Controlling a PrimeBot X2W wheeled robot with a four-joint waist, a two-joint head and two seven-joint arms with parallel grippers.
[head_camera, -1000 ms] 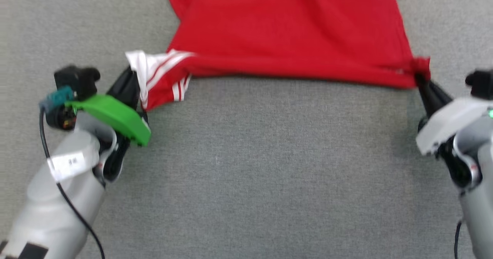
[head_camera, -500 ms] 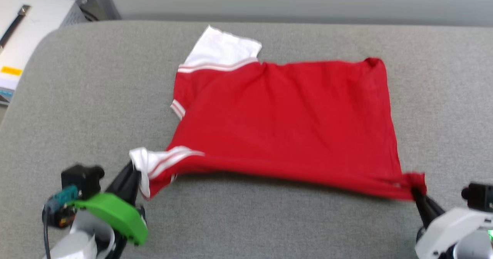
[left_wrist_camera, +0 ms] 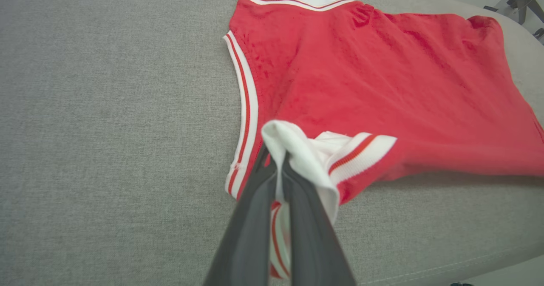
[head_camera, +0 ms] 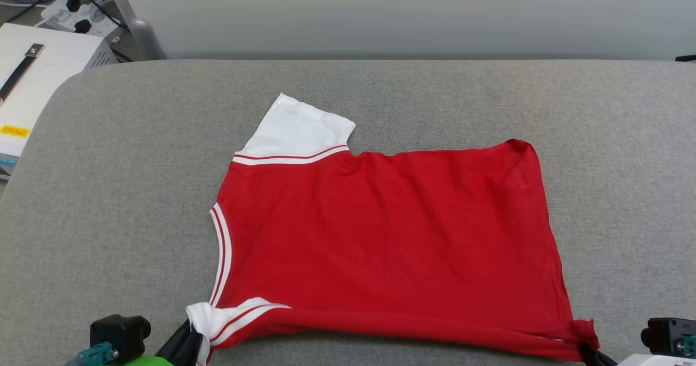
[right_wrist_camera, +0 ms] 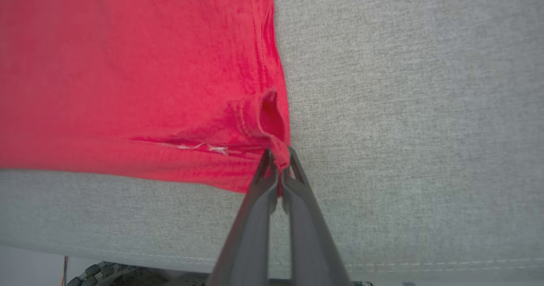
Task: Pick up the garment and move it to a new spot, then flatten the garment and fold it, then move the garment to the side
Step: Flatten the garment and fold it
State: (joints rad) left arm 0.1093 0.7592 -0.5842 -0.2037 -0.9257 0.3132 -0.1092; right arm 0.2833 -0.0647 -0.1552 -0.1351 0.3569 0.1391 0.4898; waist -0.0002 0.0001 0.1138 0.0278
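Right now the red jersey T-shirt [head_camera: 380, 246] lies spread on the grey fabric-covered tabletop [head_camera: 109, 192], from the centre to the lower right of the head view, plain red side up. My left hand [left_wrist_camera: 278, 177] is clamped tight on the near white sleeve [left_wrist_camera: 306, 154], which bunches over the fingers and buries their tips in cloth. My right hand [right_wrist_camera: 278, 160] is pinched closed on the lower right hem corner [right_wrist_camera: 267, 120], which curls into a small loop just above the fingertips. In the head view the bottom edge cuts off both hands, leaving dark finger stubs and the black wrist cameras [head_camera: 119, 330]. Between the two grips the shirt's near edge looks slightly lifted, with shadow beneath it. The far sleeve [head_camera: 299, 129] lies flat. A white box [head_camera: 38, 78] at upper left is cropped.
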